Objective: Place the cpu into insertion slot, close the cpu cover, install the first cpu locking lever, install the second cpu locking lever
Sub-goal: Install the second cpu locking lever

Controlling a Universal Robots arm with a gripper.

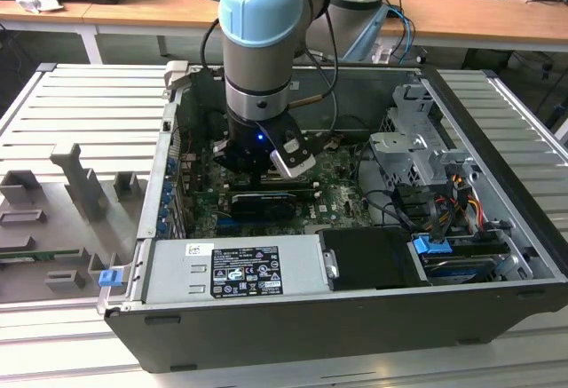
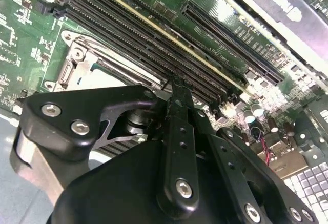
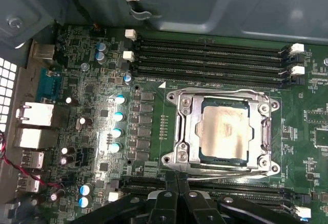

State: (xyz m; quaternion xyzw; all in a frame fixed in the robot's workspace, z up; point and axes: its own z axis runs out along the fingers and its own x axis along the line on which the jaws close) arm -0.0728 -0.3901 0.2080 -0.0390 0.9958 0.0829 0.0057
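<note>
In the first wrist view the cpu (image 3: 224,130), a pale tan-silver square, lies flat in the insertion slot (image 3: 223,159) on the green board. The silver cpu cover (image 3: 188,126) lies down around it, framing the chip in its window. Thin wire levers run along two opposite sides of the socket (image 3: 225,172). My gripper (image 3: 177,179) is shut, its black fingertips together just beside the socket edge with the wire lever. In the second wrist view my gripper (image 2: 177,88) points at the board beside the socket frame (image 2: 72,65). In the exterior view my gripper (image 1: 260,170) is low inside the open computer case.
Long black memory slots (image 3: 210,55) flank the socket on both sides. A black card (image 1: 262,203) and a silver power supply (image 1: 235,268) lie toward the front of the case (image 1: 497,184). Cables and drive cages (image 1: 417,153) fill the exterior view's right. Capacitors (image 3: 119,116) stand beside the socket.
</note>
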